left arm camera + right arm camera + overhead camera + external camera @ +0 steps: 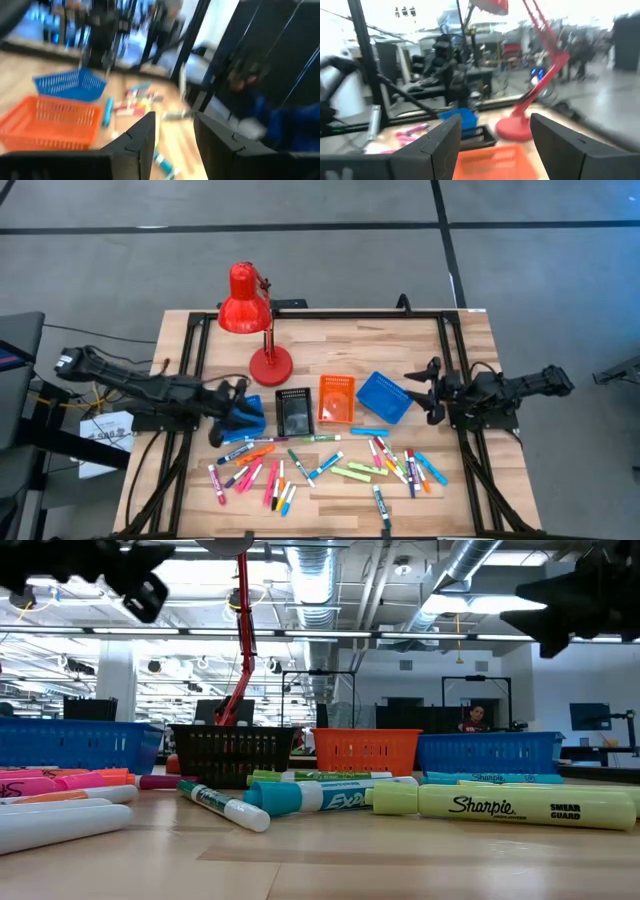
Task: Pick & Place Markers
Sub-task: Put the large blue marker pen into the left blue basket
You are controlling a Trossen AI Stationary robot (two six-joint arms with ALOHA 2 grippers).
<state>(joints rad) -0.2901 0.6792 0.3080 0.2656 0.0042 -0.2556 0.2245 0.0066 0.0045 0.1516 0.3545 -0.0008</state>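
Many markers (320, 465) in pink, orange, green, blue, yellow and red lie flat and scattered on the near half of the wooden table. In the low view they lie in the foreground (300, 795). My left gripper (232, 410) hovers over the left blue tray (252, 418), fingers pointing toward the table's right, open and empty (175, 135). My right gripper (425, 390) hangs at the table's right side beside the right blue tray (384, 396), fingers pointing toward the table's left, open and empty (495, 135). Both stand above the markers, touching none.
A row of small trays stands behind the markers: blue, black (293, 412), orange (336, 398), blue. A red desk lamp (245, 305) stands on its round base (270, 363) at the far left-middle. A black frame (350, 312) borders the table.
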